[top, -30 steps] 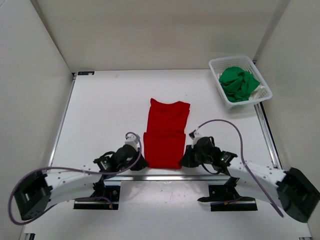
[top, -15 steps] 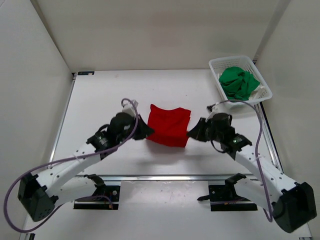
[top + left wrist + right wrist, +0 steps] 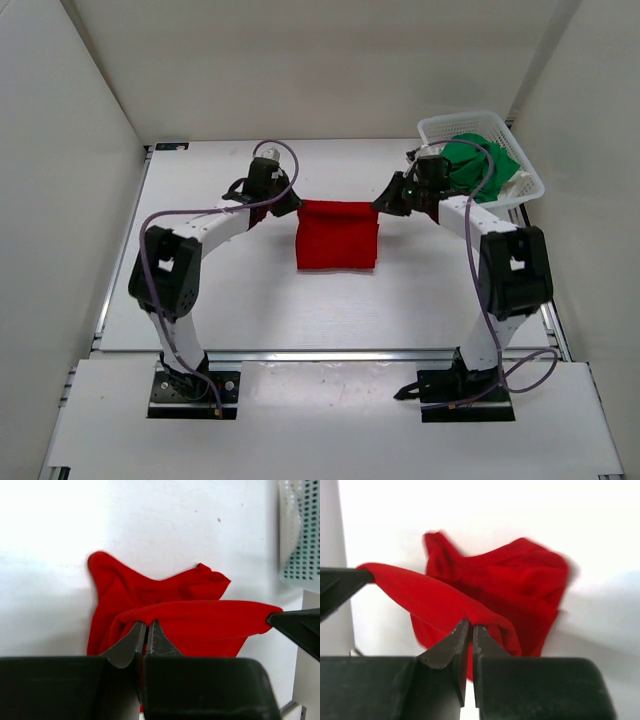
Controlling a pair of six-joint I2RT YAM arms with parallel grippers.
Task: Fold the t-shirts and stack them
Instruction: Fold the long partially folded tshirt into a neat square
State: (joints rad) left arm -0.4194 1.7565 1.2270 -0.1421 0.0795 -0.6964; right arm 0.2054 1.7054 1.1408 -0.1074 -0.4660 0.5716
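Note:
The red t-shirt (image 3: 337, 235) hangs folded in the middle of the table, its top edge stretched tight between my two grippers. My left gripper (image 3: 296, 207) is shut on the left end of that edge, and the right gripper (image 3: 379, 207) is shut on the right end. In the left wrist view the cloth (image 3: 190, 615) arches over the closed left gripper (image 3: 148, 626). The right wrist view shows the same fold (image 3: 445, 600) pinched in the right gripper (image 3: 471, 626), the rest drooping to the table. A green t-shirt (image 3: 478, 165) lies crumpled in the basket, with a bit of white t-shirt (image 3: 514, 187) beside it.
The white mesh basket (image 3: 530, 185) stands at the table's far right corner, just behind the right arm; its wall (image 3: 300, 535) shows in the left wrist view. White walls enclose the table on three sides. A metal rail (image 3: 330, 354) runs along the near edge.
Both grippers have carried the red shirt's near edge from the front of the table up and toward the back, doubling the shirt over itself into a shorter fold.

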